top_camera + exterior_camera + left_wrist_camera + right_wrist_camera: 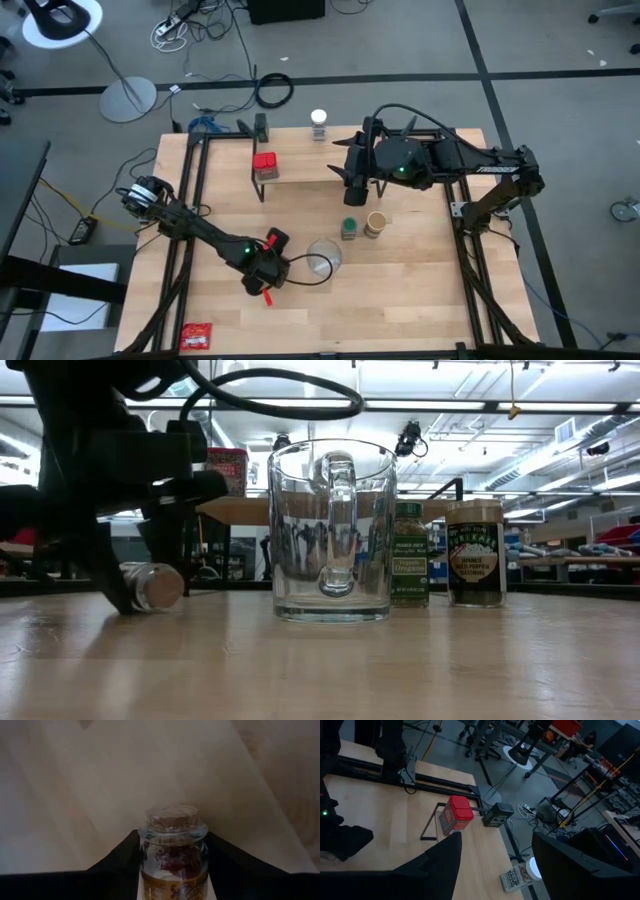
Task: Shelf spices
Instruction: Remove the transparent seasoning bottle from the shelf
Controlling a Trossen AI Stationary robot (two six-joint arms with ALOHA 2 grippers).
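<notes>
My left gripper (267,287) is down at the table, left of the clear glass mug (323,260), shut on the tiny brownish jar (172,855), which has a cork lid and red contents. My right gripper (495,855) is open and hangs above the shelf (310,170), touching nothing. The red tin (264,165) stands on the shelf's left end. The dark green tin (261,127) and the white-lidded jar (319,122) are at the table's far edge. The green-lidded jar (349,228) and the tan-lidded jar (376,222) stand upright on the table in front of the shelf. My left gripper pinches the tiny jar's glass body (172,870) between its two fingers, below the cork lid (172,815). The fingers (118,595) slant down from above to the table top. The jar (152,586) lies on its side, cork end toward the near right, at table level.
The glass mug (330,530) stands right beside my left gripper, handle toward the near edge. A flat red packet (197,336) lies at the near left corner. Bare table shows on the near right. Black rails (190,200) run along both table sides.
</notes>
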